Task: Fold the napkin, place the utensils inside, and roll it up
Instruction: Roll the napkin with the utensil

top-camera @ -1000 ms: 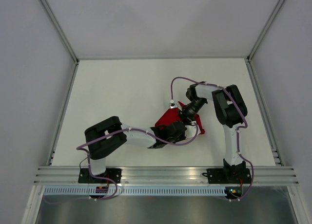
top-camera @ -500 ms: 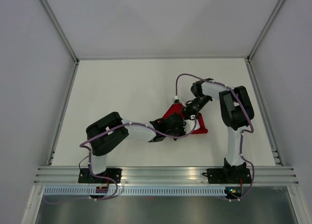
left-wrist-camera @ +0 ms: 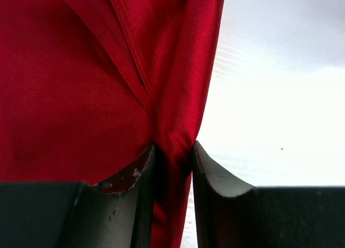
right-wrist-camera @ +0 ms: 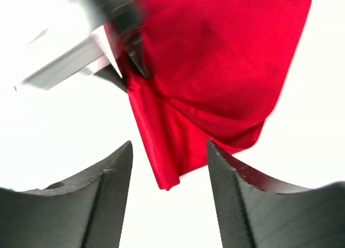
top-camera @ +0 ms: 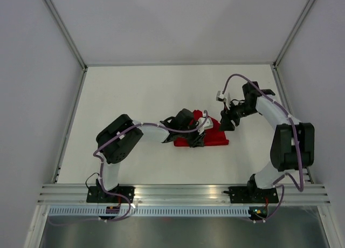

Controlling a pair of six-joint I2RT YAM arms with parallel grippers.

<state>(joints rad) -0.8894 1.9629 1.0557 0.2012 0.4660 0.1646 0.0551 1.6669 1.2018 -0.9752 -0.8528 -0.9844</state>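
Note:
The red napkin (top-camera: 215, 138) lies crumpled and partly folded near the middle of the white table. My left gripper (top-camera: 200, 127) sits at its left part, shut on a rolled fold of the cloth. In the left wrist view that fold of the napkin (left-wrist-camera: 70, 86) is pinched between the fingers of the left gripper (left-wrist-camera: 173, 153). My right gripper (top-camera: 228, 122) hangs just right of the napkin, open and holding nothing. In the right wrist view a corner of the napkin (right-wrist-camera: 215, 59) points toward the gap of the right gripper (right-wrist-camera: 169, 144). No utensils are in view.
The white table (top-camera: 135, 97) is enclosed by pale walls at the left, back and right. An aluminium rail (top-camera: 183, 194) carrying both arm bases runs along the near edge. The left arm's elbow (top-camera: 116, 143) lies low over the table's left half.
My right gripper has opened, let go of the napkin and drawn back to the right. The left gripper has stayed nearly in place, and the napkin lies about where it was.

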